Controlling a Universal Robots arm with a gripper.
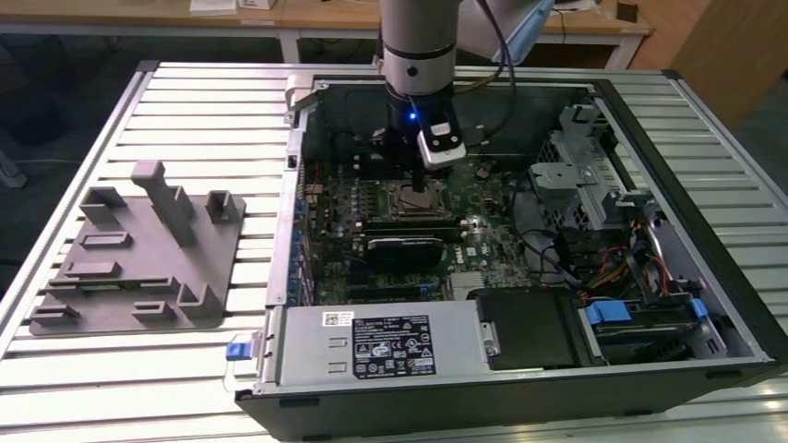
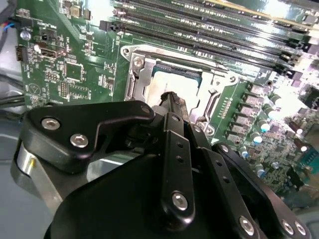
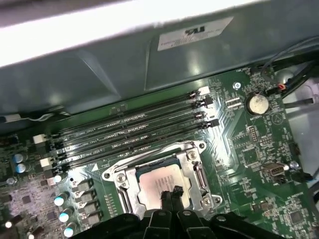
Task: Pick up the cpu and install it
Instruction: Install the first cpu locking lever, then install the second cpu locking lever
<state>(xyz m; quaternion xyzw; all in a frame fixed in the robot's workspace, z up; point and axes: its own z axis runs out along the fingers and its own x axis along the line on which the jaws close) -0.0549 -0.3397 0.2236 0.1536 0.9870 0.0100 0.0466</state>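
Down inside the open computer case (image 1: 689, 305), the hand (image 3: 172, 195) hangs directly over the processor socket, its black fingers (image 2: 172, 107) drawn together into one narrow tip with no gap between them; that tip meets the silver top of the cpu (image 3: 159, 183), though whether it actually presses on the metal or sits just above it I cannot tell; nothing is pinched between the fingers; the cpu lies flat within the metal socket frame (image 3: 197, 169), level with the board, its pale top visible in both wrist views; beside the frame run the long dark memory slots (image 3: 134, 127), parallel to one another, and beyond them the grey inner wall of the case; small capacitors (image 3: 60, 200) and a round coin battery (image 3: 257, 103) dot the green motherboard (image 1: 493, 245); in the exterior view the arm (image 1: 419, 37) comes straight down from above into the case; the power supply (image 1: 369, 341) sits at the near edge of the case; on the slatted metal worktop (image 1: 185, 101), well apart towards the exterior view's left, stands a grey plastic fixture (image 1: 136, 263) with upright posts.
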